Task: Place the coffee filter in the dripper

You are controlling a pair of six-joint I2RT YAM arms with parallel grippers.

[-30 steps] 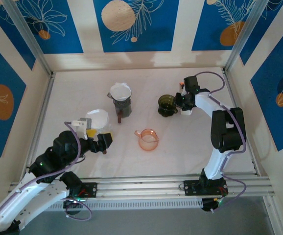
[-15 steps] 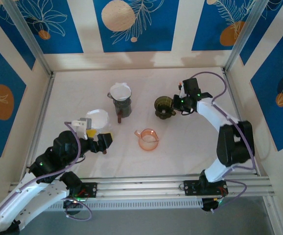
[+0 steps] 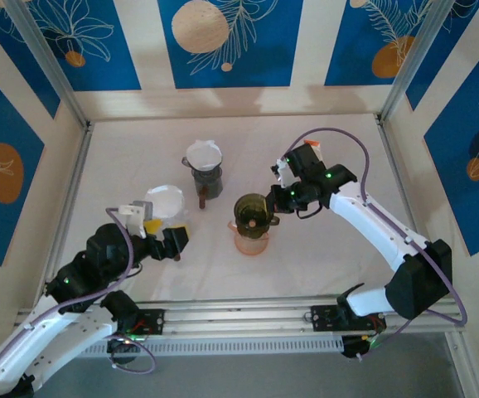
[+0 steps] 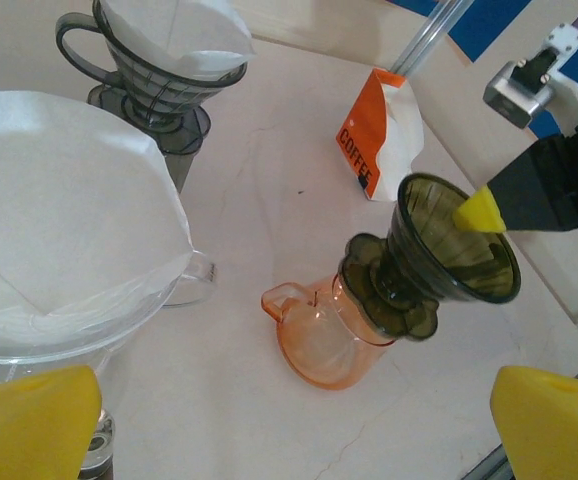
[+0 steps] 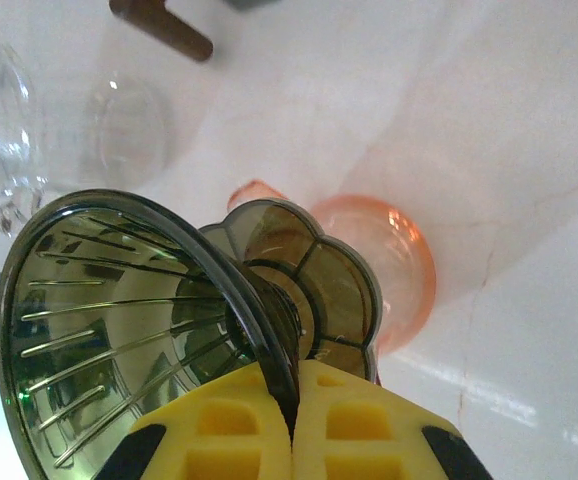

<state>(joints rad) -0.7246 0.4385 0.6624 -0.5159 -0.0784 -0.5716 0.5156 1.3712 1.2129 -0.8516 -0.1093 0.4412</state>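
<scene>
Top view: the right gripper (image 3: 271, 201) is pinching the green dripper (image 3: 253, 211) over the orange carafe (image 3: 252, 240), at the middle of the bench (image 3: 347, 149). Left wrist view: the left gripper (image 4: 289, 430) is hanging wide apart beside the coffee filter (image 4: 59, 220) — sitting in a glass holder (image 4: 194, 280) toward the left edge. Right wrist view: pads (image 5: 219, 430) are clamping only the thin rim, so the tilted dripper is risking a slip.

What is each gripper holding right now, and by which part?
Right gripper pinches the green dripper by its rim; left gripper is open, holding nothing.
</scene>
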